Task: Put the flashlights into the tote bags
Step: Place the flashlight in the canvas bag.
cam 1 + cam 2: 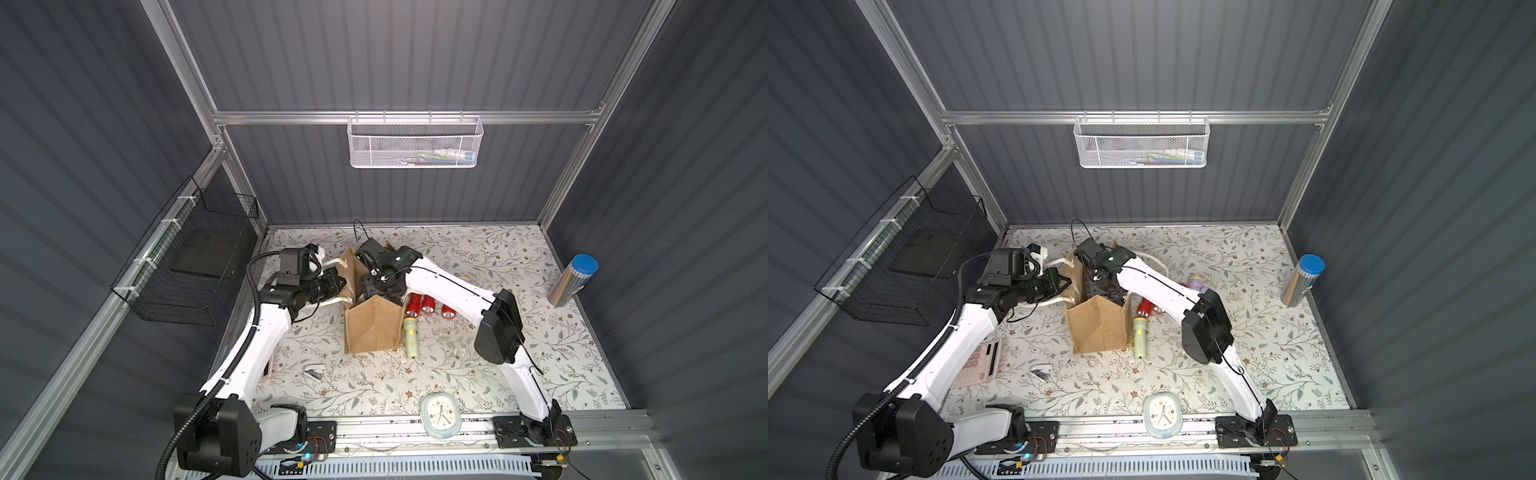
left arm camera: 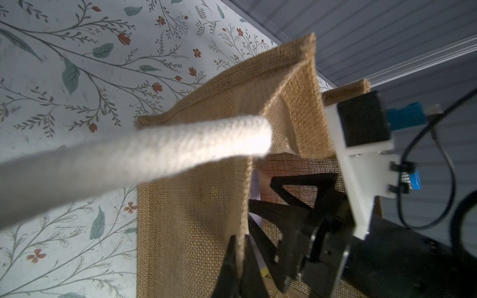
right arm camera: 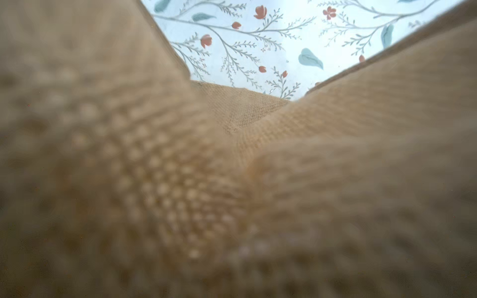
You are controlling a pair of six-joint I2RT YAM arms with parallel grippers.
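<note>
From where I stand, the tote bag sits upright in the middle of the surface. The left end effector has its jaws pressed together on the burlap rim, beside a white rope handle, drawing the mouth toward 9 o'clock. The right end effector is down inside the bag, jaws spread with nothing between them that I can make out. Its own camera shows mostly blurred burlap hard against the lens, with the floral surface through a gap at the top.

That closeness worries me. Drawing the arm out could catch the weave and lift or tip the bag. If the left pinch slipped, the wall would fold over the opening.

Three red flashlights lie at the bag's 3 o'clock, and a pale green flashlight rests against its side at 4 o'clock. A lavender flashlight shows beyond the right arm. A toppling bag would scatter them.

The bag's contents are mostly hidden; a scrap of white and yellow low inside may be a flashlight. The white mesh basket at 12 o'clock holds small things I can't identify. The black wire basket at 9 o'clock holds a dark flat slab.
</note>
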